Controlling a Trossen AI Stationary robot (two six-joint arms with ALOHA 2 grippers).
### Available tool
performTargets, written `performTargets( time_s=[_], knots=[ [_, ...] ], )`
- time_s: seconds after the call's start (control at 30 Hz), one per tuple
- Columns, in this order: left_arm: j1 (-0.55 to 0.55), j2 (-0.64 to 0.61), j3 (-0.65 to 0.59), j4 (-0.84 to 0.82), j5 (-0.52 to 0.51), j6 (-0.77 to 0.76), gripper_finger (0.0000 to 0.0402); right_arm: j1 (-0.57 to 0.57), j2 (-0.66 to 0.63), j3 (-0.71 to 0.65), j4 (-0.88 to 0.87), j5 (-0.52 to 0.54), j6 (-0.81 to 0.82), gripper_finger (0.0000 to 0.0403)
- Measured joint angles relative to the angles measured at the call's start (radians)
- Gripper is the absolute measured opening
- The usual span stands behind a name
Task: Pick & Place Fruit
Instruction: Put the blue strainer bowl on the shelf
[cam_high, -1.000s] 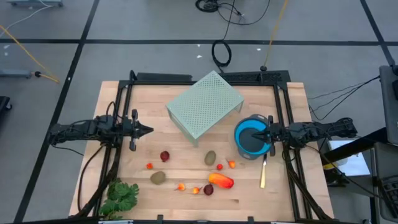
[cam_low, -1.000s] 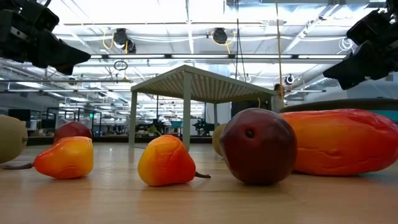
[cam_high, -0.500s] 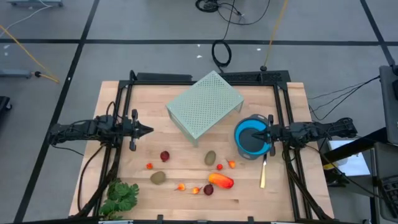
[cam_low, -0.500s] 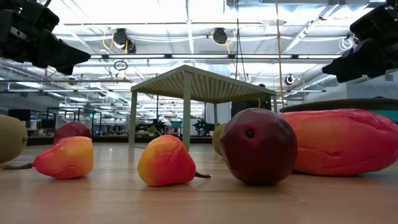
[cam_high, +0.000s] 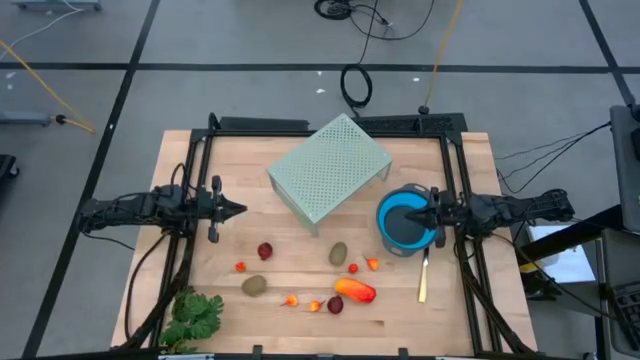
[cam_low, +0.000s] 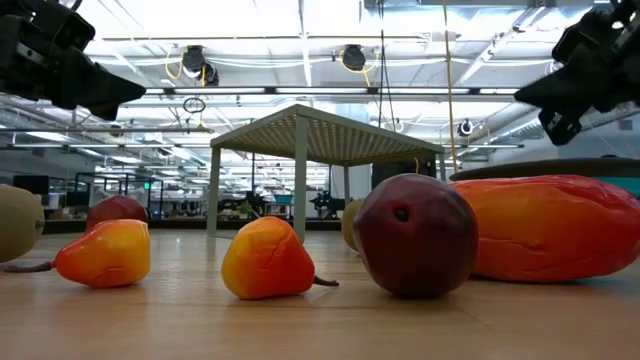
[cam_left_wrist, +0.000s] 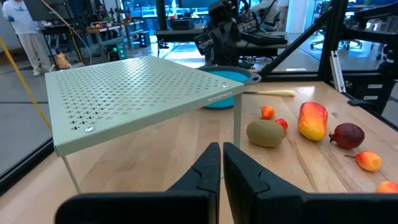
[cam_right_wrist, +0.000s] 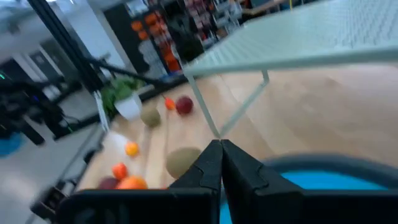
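Right gripper (cam_high: 432, 215): your fingers are clenched on nothing, hanging over the rim of the round blue bowl (cam_high: 404, 223) on the right half of the pale wooden table (cam_high: 460, 300).
Left gripper (cam_high: 238, 210): also pressed together and empty, held above the left half of the table, waiting.
Step in hand: by my reading, no fruit is picked yet; the first reach is yours to start.
How to do it well: part the fingers before you descend, come straight down over one piece, and close across its narrow width; the rounded toys will likely roll if you nudge them sideways.
Where the fruit lies: all of it sits loose on the front half of the table, between the perforated pale-green metal rack (cam_high: 328, 169) and the table's near edge, well apart from both grippers.
Long orange-red plastic fruit (cam_high: 355, 290): one, near the front centre.
Oval brown-green fruits (cam_high: 338, 253): two, the other (cam_high: 255, 285) further left.
Dark red balls (cam_high: 265, 251): two, the second (cam_high: 335, 305) just beside the long fruit.
Tiny orange and red pieces (cam_high: 241, 266): about five.
Leave alone: one green leafy bunch (cam_high: 195, 313) at the front left corner, one slim yellow-handled knife (cam_high: 424, 276) just in front of the bowl.
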Motion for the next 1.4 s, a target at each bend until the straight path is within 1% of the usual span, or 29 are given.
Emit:
performTargets(
  time_s=[0.1, 0.17, 0.4, 0.57, 0.73, 0.8, 0.9, 1.03, 1.17, 1.4],
  knots=[
    [0.0, 0.0, 0.0, 0.0, 0.0, 0.0, 0.0021, 0.0, 0.0, 0.0, 0.07, 0.0, -0.002, 0.0004],
    [0.0, 0.0, 0.0, 0.0, 0.0, 0.0, 0.0021, 0.0, 0.0, 0.0, 0.113, 0.001, 0.023, 0.0004],
    [0.0, 0.0, 0.0, 0.001, 0.0, 0.003, 0.0021, 0.0, 0.0, 0.0, 0.218, 0.002, 0.025, 0.0004],
    [0.0, 0.0, 0.0, 0.01, -0.032, 0.008, 0.0021, 0.0, 0.0, 0.0, 0.294, 0.003, 0.02, 0.0004],
    [0.0, 0.0, 0.0, 0.027, -0.04, -0.005, 0.0021, 0.0, 0.01, 0.002, 0.334, 0.011, -0.028, 0.0001],
    [0.0, 0.0, 0.0, 0.049, -0.039, -0.002, 0.0021, 0.0, 0.032, 0.014, 0.332, 0.049, -0.053, 0.0001],
    [0.0, 0.0, 0.0, 0.103, -0.04, -0.004, 0.0021, 0.0, 0.085, 0.054, 0.301, 0.116, -0.058, 0.0001],
    [0.0, 0.0, 0.0, 0.18, -0.043, -0.031, 0.0021, 0.0, 0.191, 0.15, 0.213, 0.132, -0.066, 0.0001],
    [0.0, 0.0, 0.0, 0.237, -0.046, -0.066, 0.0021, 0.0, 0.316, 0.269, 0.11, 0.134, -0.117, 0.0001],
    [0.0, 0.0, 0.0, 0.248, -0.046, -0.1, 0.0021, 0.0, 0.515, 0.479, -0.103, 0.134, -0.156, 0.0]
  ],
)
